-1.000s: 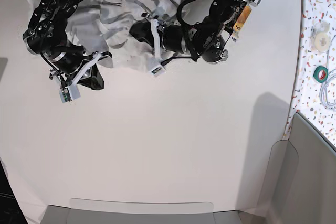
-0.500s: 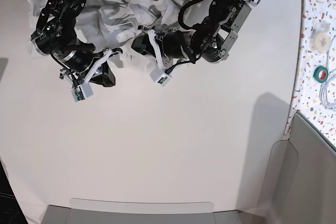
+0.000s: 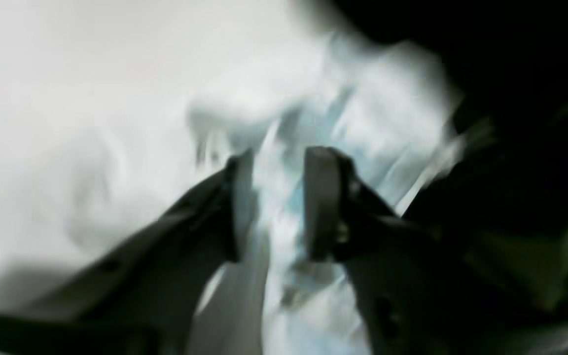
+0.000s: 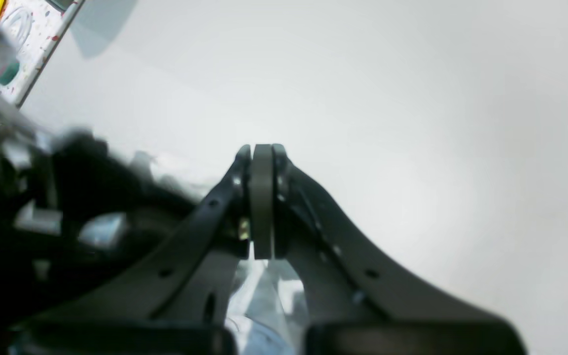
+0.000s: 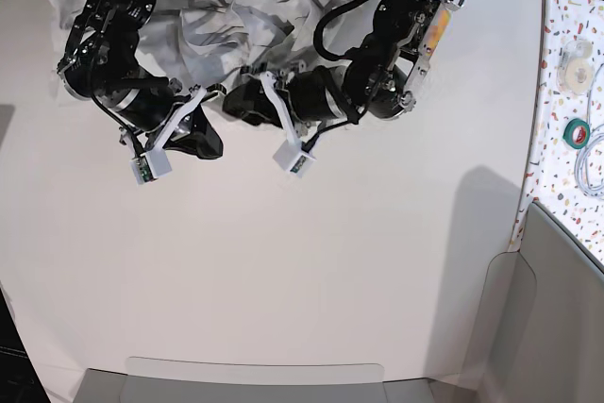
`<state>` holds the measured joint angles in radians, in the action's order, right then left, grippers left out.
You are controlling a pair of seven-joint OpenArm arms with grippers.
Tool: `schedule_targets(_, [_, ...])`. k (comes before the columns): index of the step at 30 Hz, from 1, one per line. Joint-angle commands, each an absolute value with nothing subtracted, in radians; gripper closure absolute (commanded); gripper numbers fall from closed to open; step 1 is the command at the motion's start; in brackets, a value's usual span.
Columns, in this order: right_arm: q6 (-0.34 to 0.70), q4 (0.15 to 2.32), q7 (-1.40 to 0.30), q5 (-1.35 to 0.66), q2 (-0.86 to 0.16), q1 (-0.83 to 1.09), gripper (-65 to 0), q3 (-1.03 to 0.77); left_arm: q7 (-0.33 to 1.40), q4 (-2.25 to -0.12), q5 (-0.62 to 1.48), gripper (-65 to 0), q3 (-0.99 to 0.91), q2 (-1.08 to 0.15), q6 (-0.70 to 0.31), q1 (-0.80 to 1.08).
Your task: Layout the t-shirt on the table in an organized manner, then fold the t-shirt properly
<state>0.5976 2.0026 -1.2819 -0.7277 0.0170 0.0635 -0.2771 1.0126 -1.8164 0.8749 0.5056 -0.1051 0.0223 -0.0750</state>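
The white t-shirt (image 5: 236,16) lies crumpled at the far edge of the off-white table (image 5: 283,280), between my two arms. My left gripper (image 5: 241,101) is at the shirt's near edge. In the blurred left wrist view, this gripper (image 3: 279,207) has its jaws partly open above the shirt. My right gripper (image 5: 203,139) is just in front of the shirt's left part. In the right wrist view this gripper (image 4: 263,197) has its pads pressed together, with white fabric (image 4: 264,296) below the jaws and bare table (image 4: 412,98) beyond.
A speckled terrazzo panel (image 5: 566,92) runs along the table's right side with a green tape roll (image 5: 578,131), a white roll (image 5: 573,61) and a cable (image 5: 590,167). Grey panels sit at the near edge (image 5: 255,379) and the right (image 5: 557,309).
Both arms have swung toward the table's middle and nearer edge, and the two grippers are closer together. The shirt's near edge has stayed about where it was.
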Motion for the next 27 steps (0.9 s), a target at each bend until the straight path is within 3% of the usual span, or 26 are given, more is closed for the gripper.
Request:
schedule_targets(1, [0.605, 2.020, -1.256, -0.762, 0.013, 0.047, 0.0, -0.278, 1.009, -1.831, 0.891, -24.1, 0.475, -0.102, 0.021, -0.076])
schedule_targets(7, [0.605, 2.018, -1.257, -0.862, 0.013, 0.056, 0.0, -0.381, 1.015, -1.862, 1.024, -25.7, 0.331, -0.104, 0.021, -0.042])
schedule_targets(11, [0.605, 2.017, -1.259, -0.877, -0.005, 0.067, 0.0, -0.473, 1.017, -1.942, 1.043, -24.6, 0.243, -0.225, 0.025, 0.022])
schedule_targets(15, [0.605, 2.015, -1.256, -0.871, -0.036, 0.081, 0.0, -0.532, 1.102, -1.962, 1.043, -17.6, 0.242, -0.331, 0.025, 0.076])
schedule_targets(24, [0.604, 1.928, -1.257, -0.871, -0.065, 0.101, 0.0, -0.630, 1.194, -1.983, 1.036, -0.7, 0.243, -0.334, 0.025, 0.197])
schedule_targets(27, [0.602, 1.896, -1.257, -0.871, -0.062, 0.101, 0.0, -0.630, 1.194, -1.988, 1.033, 0.0, 0.254, -0.334, 0.025, 0.223])
